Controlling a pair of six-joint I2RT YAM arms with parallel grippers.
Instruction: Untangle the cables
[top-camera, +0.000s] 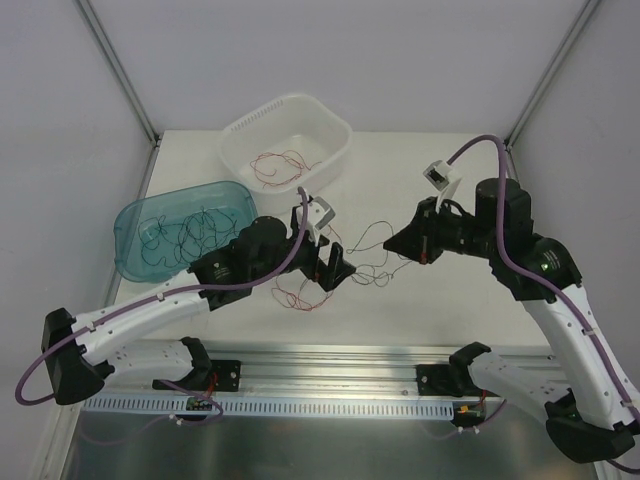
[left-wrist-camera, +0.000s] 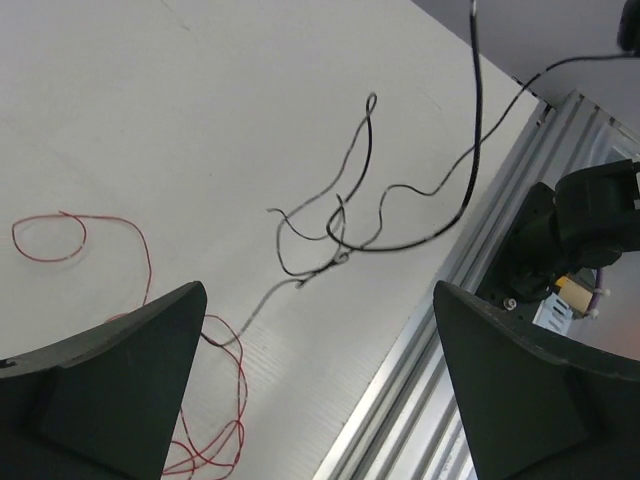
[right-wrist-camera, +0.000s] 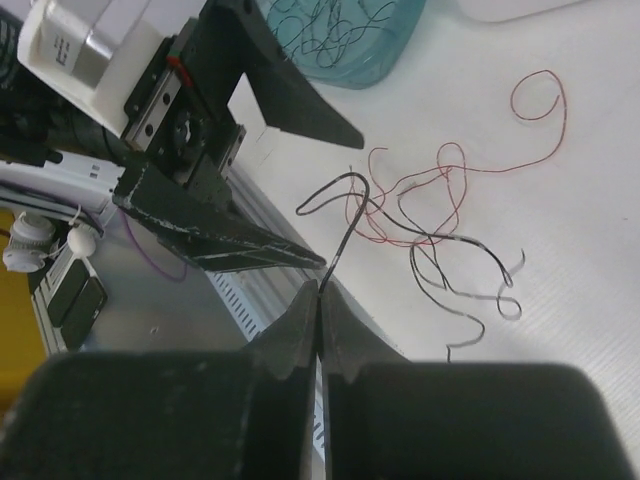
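Observation:
Thin cables lie loose on the white table between my grippers: black strands (top-camera: 372, 240) and red strands (top-camera: 298, 294). My right gripper (top-camera: 390, 243) is shut on the end of one black cable (right-wrist-camera: 343, 228), which rises from its closed tips (right-wrist-camera: 320, 288) and hangs above the tangle of red strands (right-wrist-camera: 450, 172) and black strands (right-wrist-camera: 455, 285). My left gripper (top-camera: 338, 268) is open and empty, well above the table. Its fingers (left-wrist-camera: 110, 385) straddle bare table, with black loops (left-wrist-camera: 350, 225) ahead and red loops (left-wrist-camera: 215, 400) by the left finger.
A white tub (top-camera: 335, 125) at the back holds red wires (top-camera: 280, 162). A teal tub (top-camera: 130, 215) at the left holds black wires (top-camera: 185, 232). An aluminium rail (top-camera: 330, 362) runs along the near edge and also shows in the left wrist view (left-wrist-camera: 470, 300).

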